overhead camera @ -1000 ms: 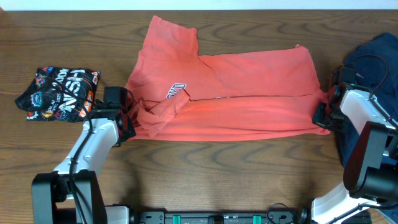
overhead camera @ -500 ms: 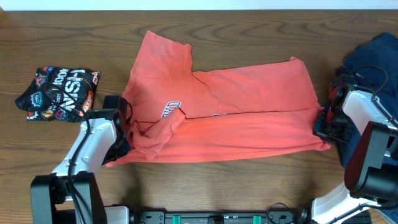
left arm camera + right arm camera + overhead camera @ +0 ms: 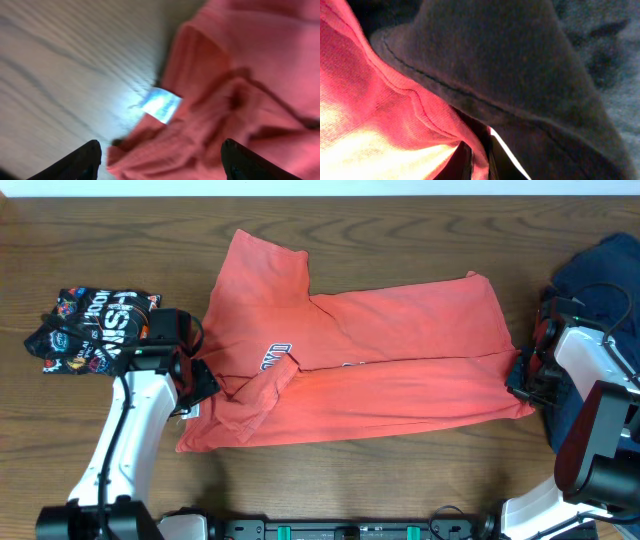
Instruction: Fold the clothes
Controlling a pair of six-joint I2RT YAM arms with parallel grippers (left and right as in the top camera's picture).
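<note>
Wide-open left claw [image 3: 162, 161], only its dark tips showing, blurred white label [image 3: 161, 104] just ahead on coral-red cotton T-shirt [image 3: 400, 350] spread between both claws, right claw [image 3: 479, 159] pinching shirt's hem, fingers barely visible, dark navy garment [image 3: 530, 65] crowding above, cut off.

A dark wooden table [image 3: 380, 480] with bold grain fills the overhead view; on its left part lies a small black folded bundle [image 3: 85, 330], crumpled, printed with white and orange lettering; a pale strip [image 3: 320, 186] runs along the far edge
</note>
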